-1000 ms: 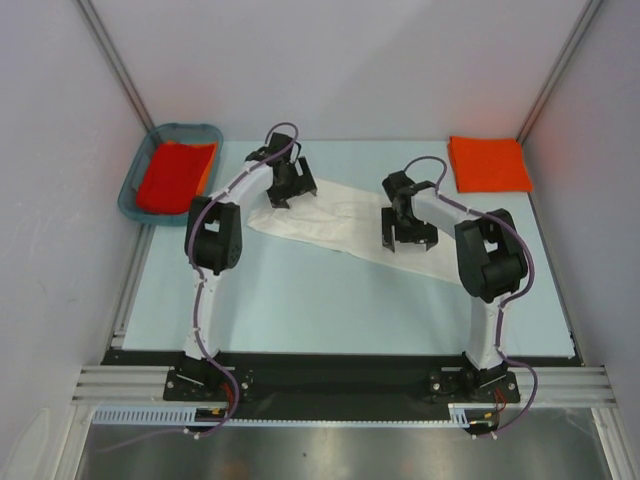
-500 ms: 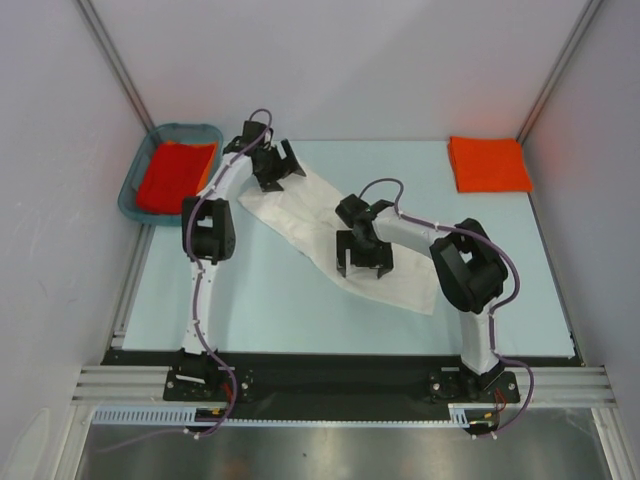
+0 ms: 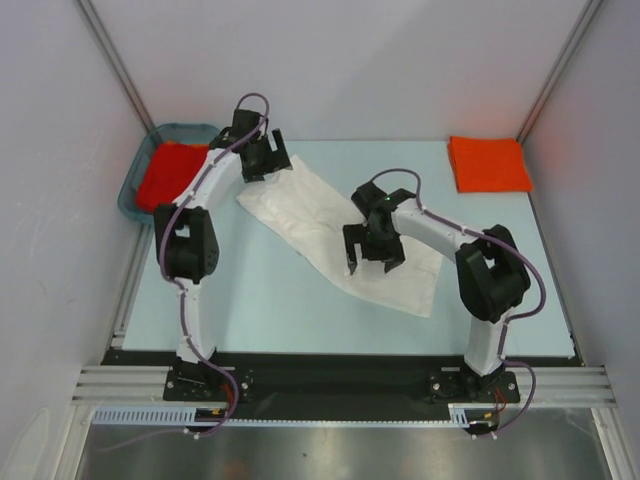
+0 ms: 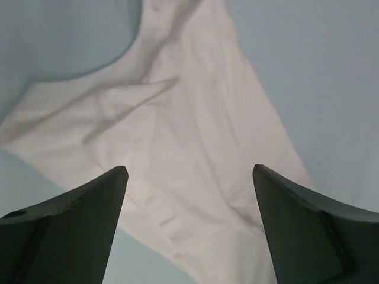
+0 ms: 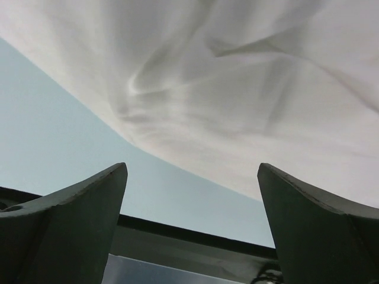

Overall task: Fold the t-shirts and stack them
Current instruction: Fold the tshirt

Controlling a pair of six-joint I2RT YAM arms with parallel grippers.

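The white t-shirt [image 3: 318,222] lies spread and creased across the middle of the light blue table, running from back left to front right. No print shows on it. My left gripper [image 3: 268,158] is open and empty above its back left end; the shirt fills the left wrist view [image 4: 177,154]. My right gripper [image 3: 371,252] is open and empty over the shirt's middle near its front edge; the right wrist view shows the cloth [image 5: 237,100]. A folded orange-red shirt [image 3: 489,163] lies at the back right corner. Another orange-red shirt [image 3: 166,175] lies in the teal basket.
The teal plastic basket [image 3: 134,190] stands at the back left, partly off the table's left edge. White enclosure walls close in on the left, right and back. The black front rail [image 5: 177,236] runs along the near table edge.
My left gripper has moved back and left to the shirt's far end. My right gripper swung left toward the shirt's middle, then slightly back. The shirt now lies turned and wider.
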